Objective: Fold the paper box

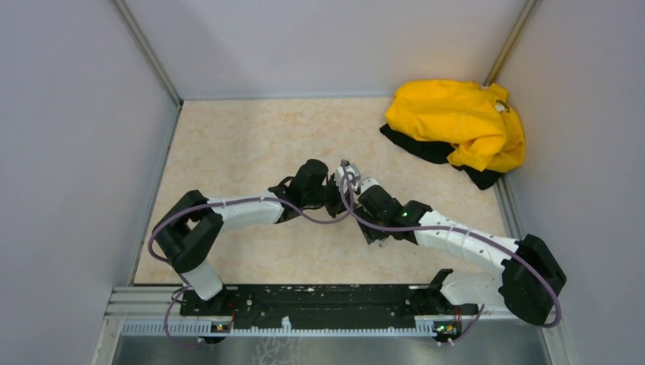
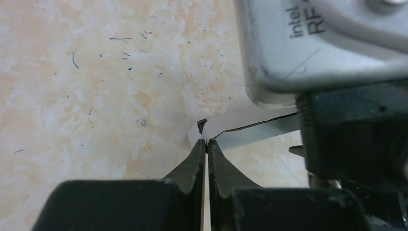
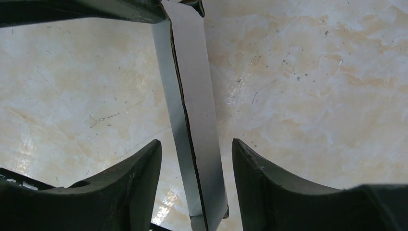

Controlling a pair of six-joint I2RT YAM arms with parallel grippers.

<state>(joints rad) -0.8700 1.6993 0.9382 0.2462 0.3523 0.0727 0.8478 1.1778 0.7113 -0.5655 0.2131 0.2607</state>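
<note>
Left gripper (image 2: 206, 144): clamped tight on 1 end of partly folded paper box (image 3: 192, 110), mid-tabletop (image 1: 251, 144). Right gripper (image 3: 197, 154): fingers (image 3: 137, 178) spread wide, 1 either side of paper box, clear of it. Far right corner: yellow garment (image 1: 460, 122) over dark cloth (image 1: 426, 148).

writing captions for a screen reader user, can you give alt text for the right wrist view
A partly folded pale grey paper box runs top to bottom as a narrow strip between the open fingers of the right gripper, touching neither. Its top end is pinched by the left gripper at the frame's upper edge, over a beige marbled table.
</note>
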